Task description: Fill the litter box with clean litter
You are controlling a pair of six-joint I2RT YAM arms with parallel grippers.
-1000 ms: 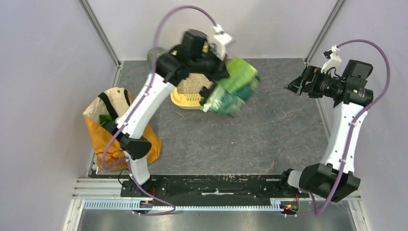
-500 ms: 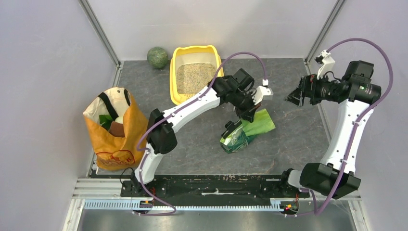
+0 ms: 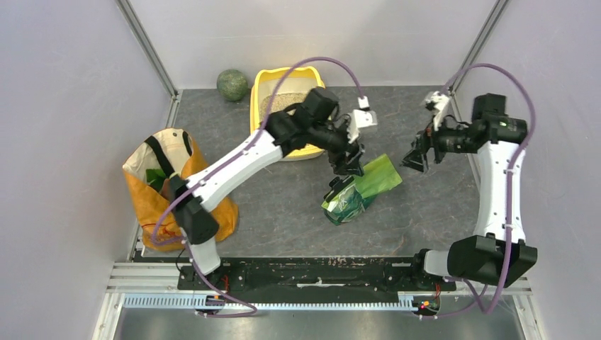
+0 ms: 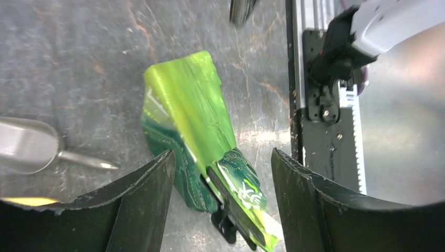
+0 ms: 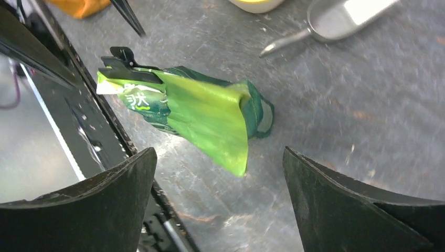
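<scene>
The left end effector point(image 3: 349, 161) is hanging released just above the limp green bag point(image 3: 358, 190) on the desk point(image 3: 425, 212). The right end effector point(image 3: 414, 159), also released, is hovering beside it. Beyond the left one, the litter box point(image 3: 254, 106) is holding loose clean litter point(image 3: 278, 104). The glossy bag is looking slippery, so pinching at its black clip point(image 5: 128, 67) seems safest.

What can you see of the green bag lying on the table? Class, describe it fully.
The green bag is a glossy plastic pouch, pale green on one face and dark green with white print elsewhere. It looks crumpled and mostly flattened. A black clip pinches one end. It lies on its side on the grey table, between the arms. The left gripper hangs open over it and the right gripper is open nearby; neither grips it.
</scene>
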